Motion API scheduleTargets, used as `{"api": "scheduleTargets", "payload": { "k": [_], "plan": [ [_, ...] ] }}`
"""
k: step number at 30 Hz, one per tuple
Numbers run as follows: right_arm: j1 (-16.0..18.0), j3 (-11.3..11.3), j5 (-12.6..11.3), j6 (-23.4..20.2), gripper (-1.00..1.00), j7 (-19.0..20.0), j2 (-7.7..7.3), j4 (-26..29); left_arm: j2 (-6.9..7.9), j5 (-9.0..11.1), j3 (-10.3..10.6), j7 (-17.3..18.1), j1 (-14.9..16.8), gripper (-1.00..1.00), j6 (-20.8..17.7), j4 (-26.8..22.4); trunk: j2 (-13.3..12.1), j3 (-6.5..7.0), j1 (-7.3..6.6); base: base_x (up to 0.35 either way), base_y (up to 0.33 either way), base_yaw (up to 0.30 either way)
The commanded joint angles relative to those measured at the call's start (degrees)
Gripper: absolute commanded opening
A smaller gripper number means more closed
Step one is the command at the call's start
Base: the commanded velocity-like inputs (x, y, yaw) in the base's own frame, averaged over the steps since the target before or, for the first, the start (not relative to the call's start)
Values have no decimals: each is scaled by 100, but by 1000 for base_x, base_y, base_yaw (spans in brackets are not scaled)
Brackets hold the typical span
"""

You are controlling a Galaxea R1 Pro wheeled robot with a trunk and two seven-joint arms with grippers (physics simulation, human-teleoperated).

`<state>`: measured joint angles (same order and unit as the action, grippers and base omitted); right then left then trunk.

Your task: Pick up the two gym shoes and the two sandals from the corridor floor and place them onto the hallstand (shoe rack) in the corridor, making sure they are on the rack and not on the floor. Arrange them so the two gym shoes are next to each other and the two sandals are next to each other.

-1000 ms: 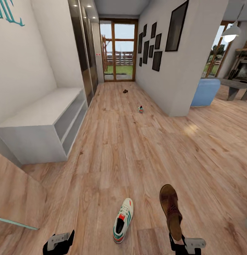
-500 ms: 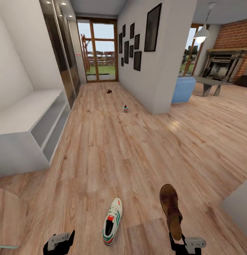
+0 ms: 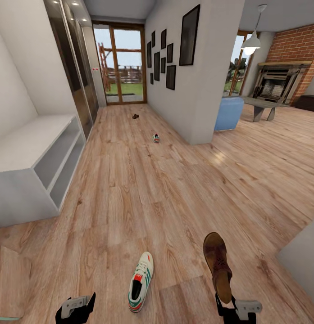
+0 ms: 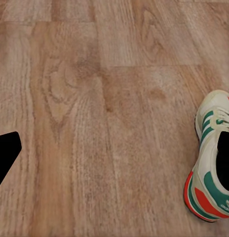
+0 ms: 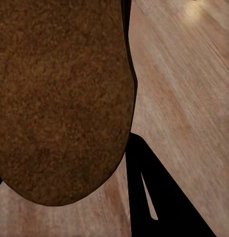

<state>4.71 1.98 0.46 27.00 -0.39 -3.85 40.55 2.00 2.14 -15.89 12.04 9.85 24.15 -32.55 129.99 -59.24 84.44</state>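
Our right gripper [image 3: 225, 305] pinches a brown sandal [image 3: 217, 266] above the floor [image 3: 152, 193]; our left gripper [image 3: 75, 308] hangs spread beside a gym shoe [image 3: 140, 281] lying on the planks; the grey hallstand [image 3: 35, 166] stands well apart; another gym shoe [image 3: 156, 138] and sandal [image 3: 135, 116] lie far down the corridor.

Home corridor, going by wood plank floor [image 3: 175, 189], framed pictures [image 3: 189, 36] on the white wall, glazed garden door [image 3: 118, 65], low grey bench [image 3: 35, 166], and brick fireplace [image 3: 276, 83] with blue seat [image 3: 229, 113] beyond.
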Motion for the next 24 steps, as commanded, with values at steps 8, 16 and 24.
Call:
{"api": "scheduleTargets", "payload": {
  "k": [8, 16, 24],
  "plan": [
    [289, 7, -4, -1366, -100, 12, -36, 1038, -1, 11, 10, 59, 11, 100, -65, 11, 2, -4, -1, 0, 0, -1],
    [952, -9, -16, -3259, -100, 67, -37, 2352, -6, -29, 37, 53, 34, 100, -84, 80, 2, -4, -1, 0, 0, 0],
    [1090, -38, -2, -3655, -100, 75, -43, 3017, -23, -542, 129, 42, 89, 100, -117, 496, 2, -4, -1, 0, 0, 0]
  ]
}}
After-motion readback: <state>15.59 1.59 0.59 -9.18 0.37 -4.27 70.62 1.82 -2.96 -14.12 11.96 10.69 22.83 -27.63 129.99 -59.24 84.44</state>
